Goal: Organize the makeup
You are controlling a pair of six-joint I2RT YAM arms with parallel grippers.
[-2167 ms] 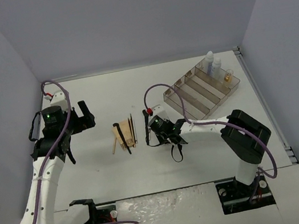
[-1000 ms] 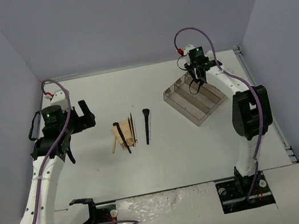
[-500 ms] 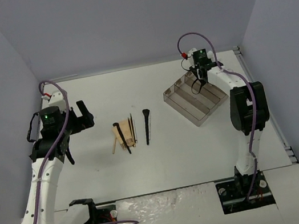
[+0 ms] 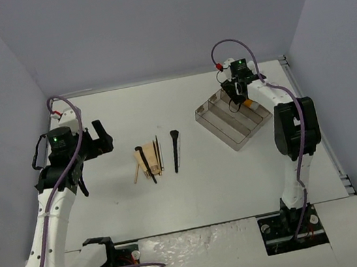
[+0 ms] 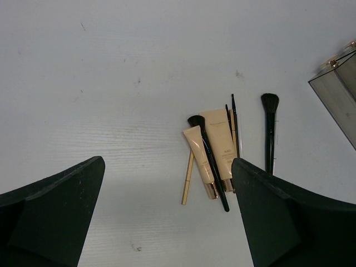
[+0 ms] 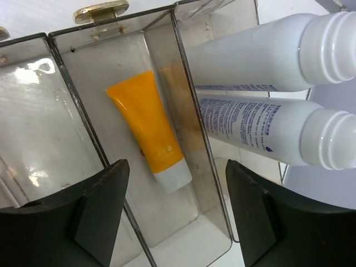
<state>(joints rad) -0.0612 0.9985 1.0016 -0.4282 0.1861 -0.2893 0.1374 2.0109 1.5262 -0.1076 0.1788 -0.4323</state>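
My right gripper (image 6: 177, 218) hangs open over the clear tray (image 6: 111, 28), nothing between its fingers. Below it an orange white-capped tube (image 6: 149, 132) lies in one slot. Two white bottles (image 6: 250, 53) fill the slot to its right. From above, the right gripper (image 4: 235, 93) is at the tray's far end (image 4: 234, 140), the orange tube (image 4: 248, 102) just showing. Tan tubes (image 5: 221, 142), a gold stick (image 5: 187, 179), slim black brushes (image 5: 210, 164) and a larger black brush (image 5: 270, 130) lie loose mid-table. My left gripper (image 5: 167, 217) is open, above and left of that pile (image 4: 149, 161).
The table is walled on the left, back and right. The tray's corner (image 5: 340, 89) shows at the right of the left wrist view. The lone black brush (image 4: 176, 149) lies between the pile and the tray.
The right gripper has opened over the tray, and the orange tube it carried now lies in a slot. The left arm has hardly moved.
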